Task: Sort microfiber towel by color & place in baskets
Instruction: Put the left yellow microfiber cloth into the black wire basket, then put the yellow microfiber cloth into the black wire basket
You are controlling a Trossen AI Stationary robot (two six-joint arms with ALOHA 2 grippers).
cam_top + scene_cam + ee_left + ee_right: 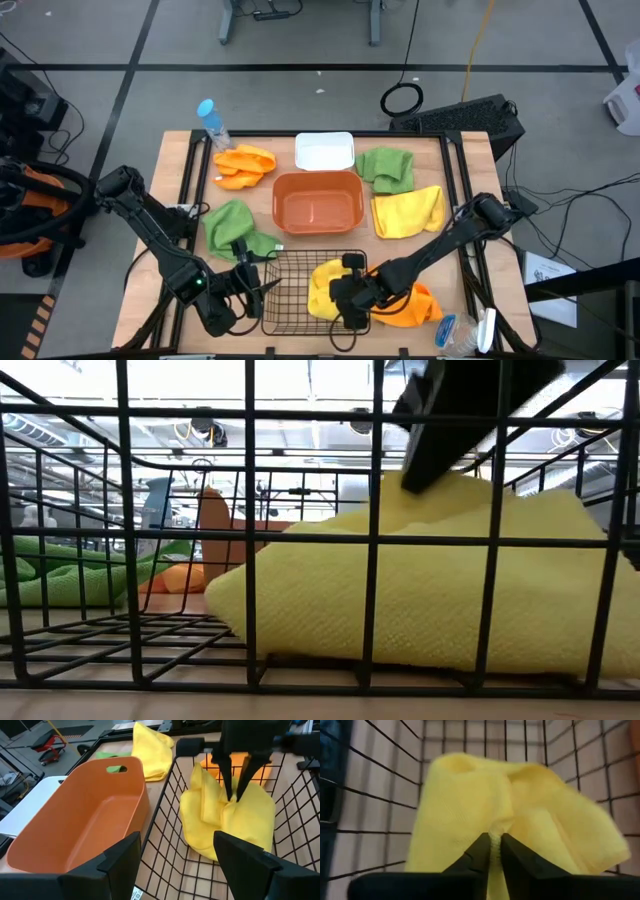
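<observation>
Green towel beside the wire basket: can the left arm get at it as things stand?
Probably yes. The green towel lies bare on the table just ahead of the left gripper, whose fingers stand open, with nothing on top of it. The wire basket sits to its side, not between them.

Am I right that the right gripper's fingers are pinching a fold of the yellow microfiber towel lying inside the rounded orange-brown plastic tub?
Not quite: the yellow microfiber towel lies inside the black wire-mesh basket, not the tub. The rounded orange-brown plastic tub beside it holds no towel, as the left wrist view shows. The right gripper does have its fingers pinched on a fold of that towel.
</observation>
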